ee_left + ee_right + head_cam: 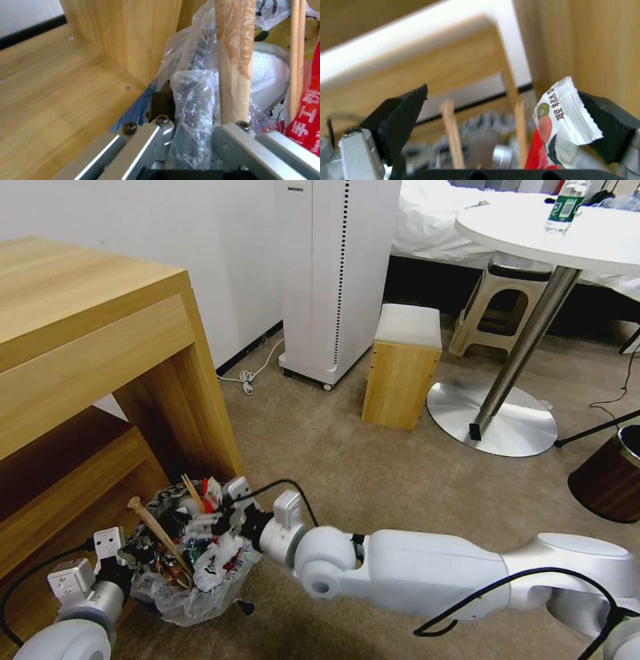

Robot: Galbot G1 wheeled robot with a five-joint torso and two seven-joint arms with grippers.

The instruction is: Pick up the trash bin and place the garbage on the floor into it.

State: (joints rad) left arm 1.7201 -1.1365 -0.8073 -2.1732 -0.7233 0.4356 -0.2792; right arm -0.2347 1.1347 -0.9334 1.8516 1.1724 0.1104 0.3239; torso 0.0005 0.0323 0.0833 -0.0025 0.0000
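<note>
Beside the wooden desk (100, 353), low on the carpet (373, 473), I see the bin (190, 587) crammed with litter: a thick wooden stick (157, 537) leaning out, thin sticks (193, 492), red wrappers (212, 495) and a white packet (213, 563). My left tool (127, 570) sits at the bin's near-left side, clenched on its rim and bag; in the left wrist view the crinkled bag (191, 120) is pinched between the metal fingers (140, 147), the stick (233, 62) just beside them. My right tool (223, 513) hangs over the bin's top, released, its black pads (403, 112) spread wide. A white packet (565, 117) lies against one pad, above the litter.
</note>
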